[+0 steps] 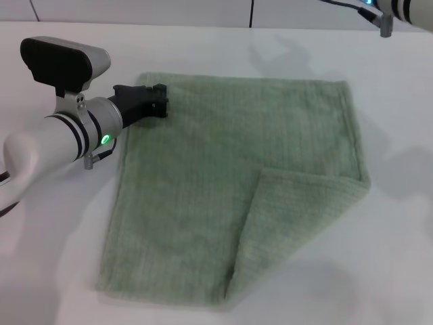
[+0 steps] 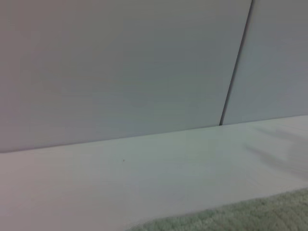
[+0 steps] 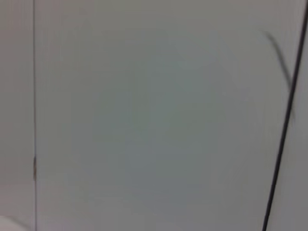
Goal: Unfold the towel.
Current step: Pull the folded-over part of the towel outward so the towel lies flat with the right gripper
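Note:
The pale green towel (image 1: 230, 183) lies spread on the white table (image 1: 61, 250). Its near right corner is folded over onto the cloth as a triangular flap (image 1: 298, 217). My left gripper (image 1: 160, 100), black, rests low at the towel's far left corner, touching or just above the hem. In the left wrist view only a strip of the towel's edge (image 2: 250, 216) shows. My right arm (image 1: 406, 9) is raised at the far right, away from the towel, and its gripper is out of view.
A wall of pale panels (image 2: 120, 62) with dark seams rises behind the table's far edge. The right wrist view shows only wall panels (image 3: 154, 115). Bare tabletop surrounds the towel on all sides.

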Action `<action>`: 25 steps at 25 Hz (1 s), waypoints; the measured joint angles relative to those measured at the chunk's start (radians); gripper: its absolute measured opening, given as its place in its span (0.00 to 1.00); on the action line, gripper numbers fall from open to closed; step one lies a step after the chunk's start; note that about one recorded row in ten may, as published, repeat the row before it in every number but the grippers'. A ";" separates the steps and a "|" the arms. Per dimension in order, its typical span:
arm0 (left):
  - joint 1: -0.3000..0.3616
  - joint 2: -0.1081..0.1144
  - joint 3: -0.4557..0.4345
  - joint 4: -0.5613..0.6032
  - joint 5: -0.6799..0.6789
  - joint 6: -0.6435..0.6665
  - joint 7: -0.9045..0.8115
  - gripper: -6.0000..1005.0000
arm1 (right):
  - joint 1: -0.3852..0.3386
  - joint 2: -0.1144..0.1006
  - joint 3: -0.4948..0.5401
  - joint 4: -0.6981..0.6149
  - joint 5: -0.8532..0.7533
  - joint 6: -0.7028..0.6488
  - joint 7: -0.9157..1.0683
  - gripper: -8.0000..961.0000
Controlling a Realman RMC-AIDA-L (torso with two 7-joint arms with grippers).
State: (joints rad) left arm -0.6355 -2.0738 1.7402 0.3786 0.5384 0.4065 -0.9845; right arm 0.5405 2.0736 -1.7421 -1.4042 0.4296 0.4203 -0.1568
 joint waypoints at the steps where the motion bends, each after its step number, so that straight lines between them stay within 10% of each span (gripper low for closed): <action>1: 0.000 0.001 0.001 0.005 0.000 0.000 0.000 0.00 | 0.013 -0.001 0.011 -0.025 0.003 0.072 -0.020 0.65; 25: -0.010 0.000 0.004 -0.001 0.002 -0.009 0.011 0.00 | 0.220 0.002 0.063 -0.071 0.149 0.710 -0.260 0.65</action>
State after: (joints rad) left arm -0.6453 -2.0735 1.7441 0.3773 0.5400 0.3972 -0.9740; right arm 0.7607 2.0753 -1.6790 -1.4750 0.5782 1.1299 -0.4168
